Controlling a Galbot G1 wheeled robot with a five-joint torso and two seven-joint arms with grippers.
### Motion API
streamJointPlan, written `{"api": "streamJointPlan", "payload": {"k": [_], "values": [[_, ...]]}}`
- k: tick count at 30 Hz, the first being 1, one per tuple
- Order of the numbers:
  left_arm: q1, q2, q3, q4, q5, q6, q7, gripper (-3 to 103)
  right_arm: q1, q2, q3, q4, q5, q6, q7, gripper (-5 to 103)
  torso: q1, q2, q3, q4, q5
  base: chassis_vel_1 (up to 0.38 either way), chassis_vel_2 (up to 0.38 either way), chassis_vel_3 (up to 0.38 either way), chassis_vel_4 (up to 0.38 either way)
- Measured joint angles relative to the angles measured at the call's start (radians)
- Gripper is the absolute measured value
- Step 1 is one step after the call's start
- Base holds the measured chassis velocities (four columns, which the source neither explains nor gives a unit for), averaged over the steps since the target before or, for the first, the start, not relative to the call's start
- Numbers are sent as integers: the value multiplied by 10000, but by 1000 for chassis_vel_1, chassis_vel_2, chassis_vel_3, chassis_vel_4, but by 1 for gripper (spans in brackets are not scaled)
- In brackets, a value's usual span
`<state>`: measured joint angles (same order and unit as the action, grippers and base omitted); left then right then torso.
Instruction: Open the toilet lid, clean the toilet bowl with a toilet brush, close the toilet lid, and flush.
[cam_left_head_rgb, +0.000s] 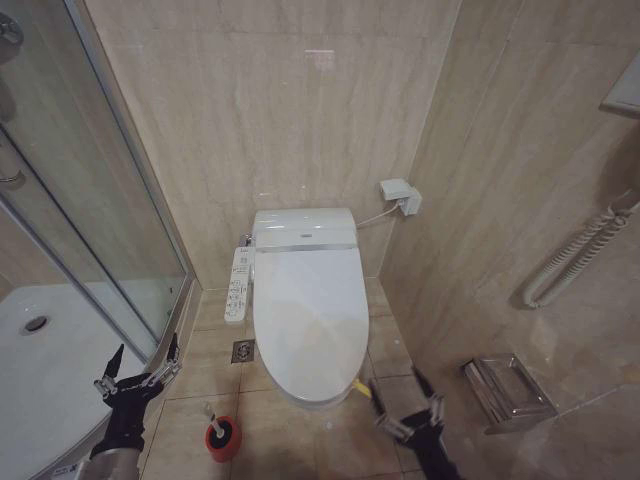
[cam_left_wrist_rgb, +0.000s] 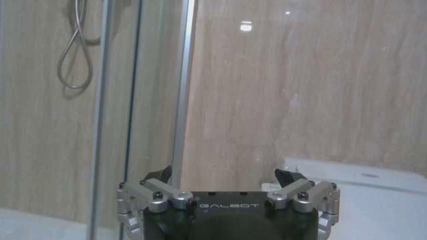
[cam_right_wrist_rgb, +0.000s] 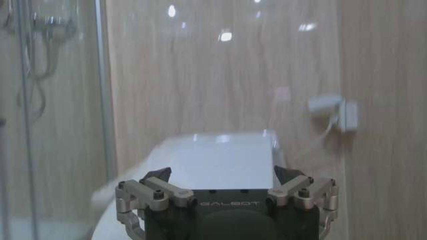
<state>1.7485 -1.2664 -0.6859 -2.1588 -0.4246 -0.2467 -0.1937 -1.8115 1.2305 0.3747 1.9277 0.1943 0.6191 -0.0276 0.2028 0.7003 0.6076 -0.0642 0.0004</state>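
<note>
One toilet lid lies closed over the toilet bowl at centre. Two grippers hover near: the left gripper and right gripper, both spread wide, empty. One toilet brush stands in its red holder at near left.

left end effector: "GALBOT" on its body | right end effector: "GALBOT" on its body

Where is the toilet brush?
In the head view, the toilet brush stands in its red holder on the floor, left of the toilet bowl.
</note>
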Motion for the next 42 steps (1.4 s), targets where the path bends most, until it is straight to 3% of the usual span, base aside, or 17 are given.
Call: {"api": "streamJointPlan", "payload": {"k": [14, 21, 42], "values": [[-177, -58, -91, 536, -19, -41, 0, 100, 1745, 156, -510, -3096, -215, 262, -154, 100, 0, -1, 0, 0, 0, 0, 0, 0, 0], [1, -223, -212, 454, 207, -40, 0, 100, 2883, 395, -624, -4540, -935, 588, -162, 100, 1, -1, 0, 2, 0, 0, 0, 0, 0], [135, -391, -479, 271, 286, -29, -24, 100, 4122, 609, -485, -6526, -1232, 764, 16, 100, 1, -1, 0, 1, 0, 0, 0, 0, 0]]}}
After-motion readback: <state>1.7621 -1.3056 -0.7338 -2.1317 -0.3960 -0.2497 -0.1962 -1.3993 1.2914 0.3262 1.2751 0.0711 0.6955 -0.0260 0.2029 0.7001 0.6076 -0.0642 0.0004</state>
